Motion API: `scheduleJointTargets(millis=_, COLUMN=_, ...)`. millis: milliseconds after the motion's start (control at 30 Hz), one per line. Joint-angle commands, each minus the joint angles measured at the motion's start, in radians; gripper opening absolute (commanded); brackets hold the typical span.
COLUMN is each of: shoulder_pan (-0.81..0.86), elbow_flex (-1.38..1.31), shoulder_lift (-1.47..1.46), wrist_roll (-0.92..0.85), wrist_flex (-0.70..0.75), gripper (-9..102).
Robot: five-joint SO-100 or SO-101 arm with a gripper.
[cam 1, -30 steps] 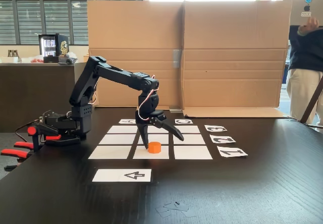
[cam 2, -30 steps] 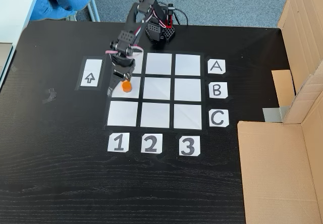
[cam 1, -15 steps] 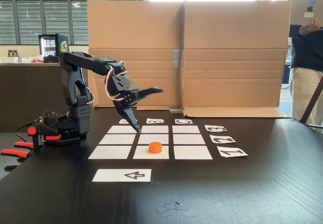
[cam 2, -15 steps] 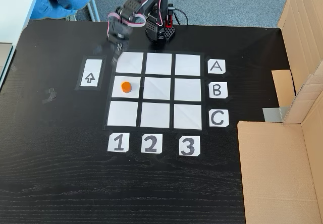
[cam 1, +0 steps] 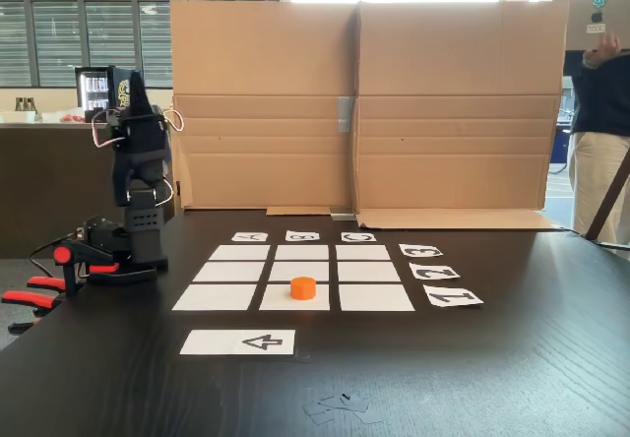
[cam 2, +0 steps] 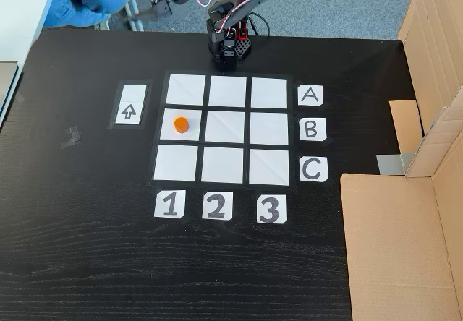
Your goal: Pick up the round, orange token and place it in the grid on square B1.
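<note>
Sitting on square B1 [cam 2: 182,126], the token [cam 2: 181,123] stood upright, one orange cylinder, in the middle row under column 1 of the grid [cam 2: 228,160]. In the side fixed view the token [cam 1: 302,287] showed in the near row's middle cell. Grid count: nine white cells. Cards read A [cam 2: 309,95], B [cam 2: 312,129], C [cam 2: 312,169] down the right in the top-down fixed view, and 1 [cam 2: 170,205], 2 [cam 2: 216,205], 3 [cam 2: 269,209] along the bottom; six cards total. One white strip [cam 2: 131,105] carried a black arrow, left of the grid. One arm [cam 1: 138,161] was folded upright over its base, well apart from the token. End effector [cam 2: 134,3] was blurred at the top edge, beyond the bench [cam 2: 87,263]; it was wide open. Two cardboard panels [cam 1: 364,112] stood behind. One person [cam 1: 598,132] was at the right edge in the side view.
</note>
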Motion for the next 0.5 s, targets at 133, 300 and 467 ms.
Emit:
scheduleJointTargets(millis=133, shoulder_pan=0.152, elbow_flex=0.199, shoulder_lift=0.347, wrist_roll=-0.032, wrist_flex=0.204, gripper=-1)
scheduleJointTargets(millis=300, shoulder_pan=0.227, elbow_flex=0.341, shoulder_lift=0.565, wrist_roll=-0.072, wrist_flex=0.382, gripper=-1)
scheduleJointTargets(millis=467, shoulder_pan=0.302, elbow_flex=0.405, shoulder_lift=0.580, wrist_roll=-0.110, wrist_flex=0.423, gripper=-1)
